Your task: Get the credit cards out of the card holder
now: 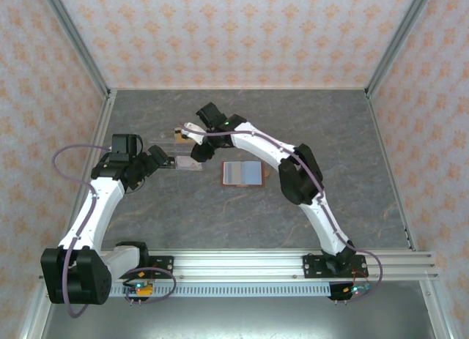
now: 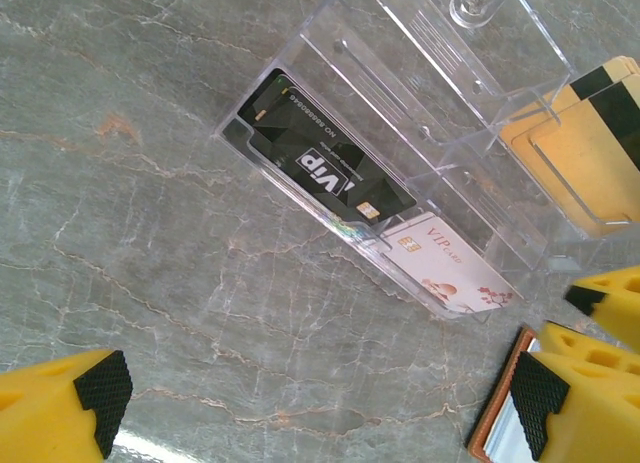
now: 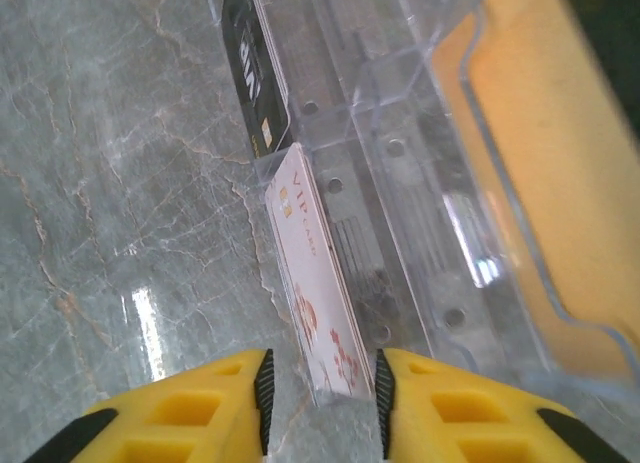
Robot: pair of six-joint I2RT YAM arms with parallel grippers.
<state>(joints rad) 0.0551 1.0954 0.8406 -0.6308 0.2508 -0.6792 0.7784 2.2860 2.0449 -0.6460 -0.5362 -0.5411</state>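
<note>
"vip" on black card (image 2: pixel 318 161), "vip card" on pale card (image 2: pixel 446 269)

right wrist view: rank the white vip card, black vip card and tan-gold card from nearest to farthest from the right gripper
1. white vip card: dead ahead of the right gripper, in the front slot of the clear rack.
2. tan-gold card: to the right, in the back slot.
3. black vip card: upper left, farther along the front slot.
</note>
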